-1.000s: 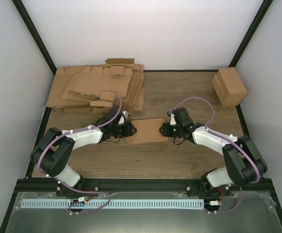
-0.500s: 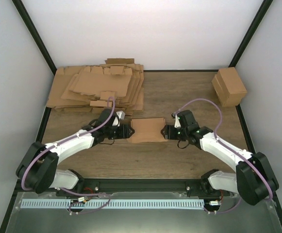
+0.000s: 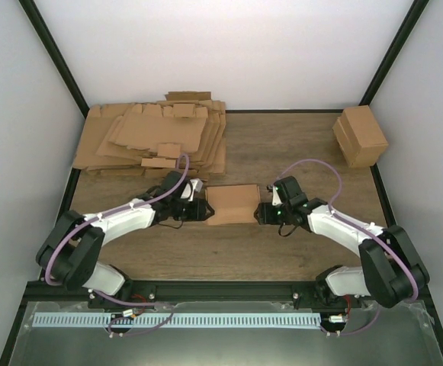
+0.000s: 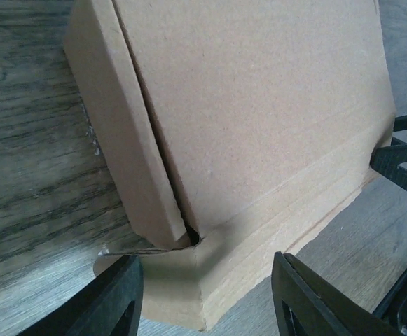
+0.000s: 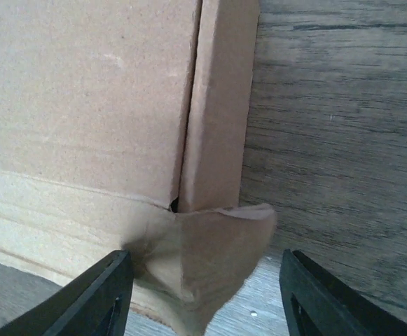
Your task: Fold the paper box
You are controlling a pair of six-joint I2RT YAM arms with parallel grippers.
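centre: paper box (image 3: 232,204) sitting between left claw (image 3: 203,210) and right claw (image 3: 260,213) | rear-left: sheet pile (image 3: 152,137) blocking | rear-right: carton (image 3: 361,136) blocking | table (image 3: 282,141) between them lying open

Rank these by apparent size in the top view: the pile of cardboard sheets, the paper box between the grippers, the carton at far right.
1. pile of cardboard sheets, clearly largest.
2 and 3. paper box and carton look about alike, so no ranking between them.

Left arm (image 3: 122,219), right arm (image 3: 335,225): white links, black joints, purple cables (image 3: 313,161), black fingers (image 4: 112,301).
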